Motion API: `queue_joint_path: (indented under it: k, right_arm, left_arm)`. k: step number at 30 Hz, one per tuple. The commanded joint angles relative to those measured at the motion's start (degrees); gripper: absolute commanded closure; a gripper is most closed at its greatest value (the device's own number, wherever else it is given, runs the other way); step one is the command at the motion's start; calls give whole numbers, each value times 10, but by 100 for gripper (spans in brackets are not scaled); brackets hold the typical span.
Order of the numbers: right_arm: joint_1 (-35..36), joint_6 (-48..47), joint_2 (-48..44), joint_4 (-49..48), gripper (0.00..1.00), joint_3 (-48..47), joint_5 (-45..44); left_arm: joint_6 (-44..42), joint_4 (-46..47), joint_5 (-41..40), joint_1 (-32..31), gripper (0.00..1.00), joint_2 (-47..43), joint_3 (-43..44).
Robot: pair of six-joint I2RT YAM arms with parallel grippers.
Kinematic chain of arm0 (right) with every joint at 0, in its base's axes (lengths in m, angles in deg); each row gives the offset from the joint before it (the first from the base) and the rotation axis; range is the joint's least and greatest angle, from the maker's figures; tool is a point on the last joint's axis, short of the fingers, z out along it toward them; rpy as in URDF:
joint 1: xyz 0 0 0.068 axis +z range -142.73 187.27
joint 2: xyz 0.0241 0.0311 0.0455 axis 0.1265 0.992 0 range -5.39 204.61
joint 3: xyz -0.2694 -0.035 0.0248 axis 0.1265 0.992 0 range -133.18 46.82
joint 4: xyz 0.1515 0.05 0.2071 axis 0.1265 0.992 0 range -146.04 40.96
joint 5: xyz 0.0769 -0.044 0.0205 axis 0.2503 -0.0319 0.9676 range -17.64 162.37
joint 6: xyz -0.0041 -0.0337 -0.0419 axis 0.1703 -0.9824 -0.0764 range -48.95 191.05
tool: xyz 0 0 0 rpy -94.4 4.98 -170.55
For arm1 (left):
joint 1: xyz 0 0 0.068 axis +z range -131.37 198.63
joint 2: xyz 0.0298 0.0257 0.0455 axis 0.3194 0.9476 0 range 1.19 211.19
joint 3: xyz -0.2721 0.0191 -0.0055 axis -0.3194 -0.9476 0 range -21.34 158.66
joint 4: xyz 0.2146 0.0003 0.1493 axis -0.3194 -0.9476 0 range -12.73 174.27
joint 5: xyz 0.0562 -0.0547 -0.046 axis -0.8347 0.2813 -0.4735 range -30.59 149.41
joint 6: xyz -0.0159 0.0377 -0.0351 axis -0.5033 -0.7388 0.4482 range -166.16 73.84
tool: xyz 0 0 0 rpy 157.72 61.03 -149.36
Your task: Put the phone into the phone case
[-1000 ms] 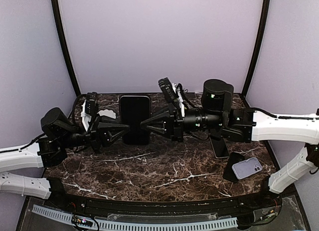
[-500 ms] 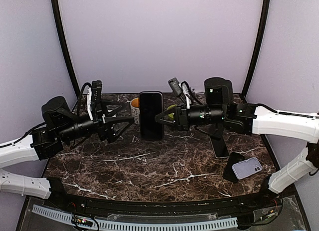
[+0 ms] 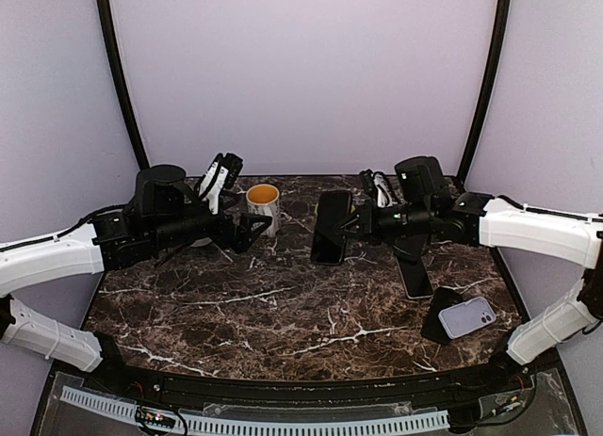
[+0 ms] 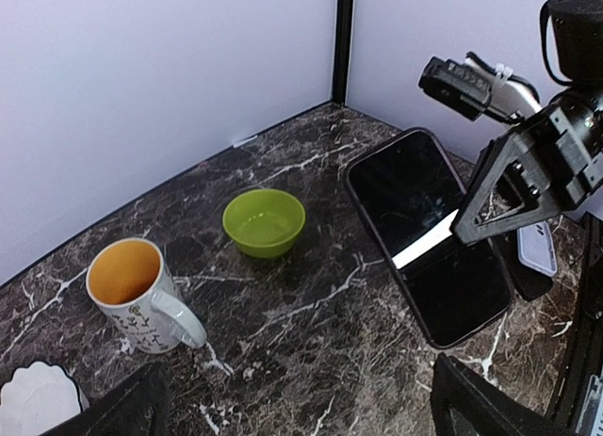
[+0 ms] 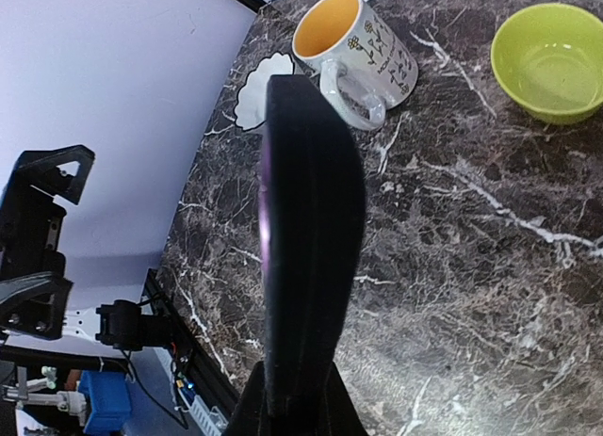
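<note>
The phone point(image 3: 330, 227) is a black slab with a glossy screen and a matte black rim, which may be the phone case; I cannot tell them apart. It hangs over the back middle of the table. My right gripper point(image 3: 351, 225) is shut on its right edge. From the left wrist the phone point(image 4: 424, 234) shows screen up, with the right fingers point(image 4: 499, 186) clamped on it. From the right wrist the phone point(image 5: 306, 219) stands edge-on between my right gripper point(image 5: 294, 398). My left gripper point(image 3: 252, 231) is open and holds nothing, well left of the phone. Its dark fingers point(image 4: 485, 403) sit at the bottom corners of the left wrist view.
A white mug point(image 3: 263, 202) with an orange inside stands at the back, between the grippers. A green bowl point(image 4: 264, 221) and a white scalloped coaster point(image 4: 33, 398) are nearby. A second dark phone point(image 3: 415, 276) lies flat on the right, and a lavender phone-shaped piece point(image 3: 468, 315) rests near the right front.
My left gripper opened and let go of the phone. The right gripper carried the phone to the right and lower, uncovering the mug.
</note>
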State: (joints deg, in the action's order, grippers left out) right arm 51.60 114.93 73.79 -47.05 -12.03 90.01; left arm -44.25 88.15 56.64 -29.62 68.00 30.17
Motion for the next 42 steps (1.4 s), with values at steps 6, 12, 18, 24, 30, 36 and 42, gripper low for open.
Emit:
queue_joint_path:
  k: [6, 12, 18, 24, 30, 36, 42]
  right_arm:
    - [-2, 88, -6, -64, 100, 59, 108]
    - [6, 138, 2, -143, 100, 143, 134]
    - [24, 153, 48, -211, 100, 190, 140]
    - [29, 139, 88, -221, 100, 204, 148]
    - [29, 59, 103, -46, 78, 173, 51]
    - [29, 16, 112, 64, 64, 145, -58]
    - [43, -12, 113, 172, 55, 81, -163]
  left_arm:
    - [-10, -21, -1, 36, 1, 0, -9]
    - [-12, -18, 5, 37, 1, -3, -12]
    - [-13, -18, 9, 37, 1, 0, -15]
    - [-14, -19, 7, 38, 1, 5, -15]
    - [-13, -19, 10, 37, 1, 7, -15]
    - [-13, -19, 11, 37, 1, 6, -15]
    - [-15, -19, 10, 37, 1, 4, -16]
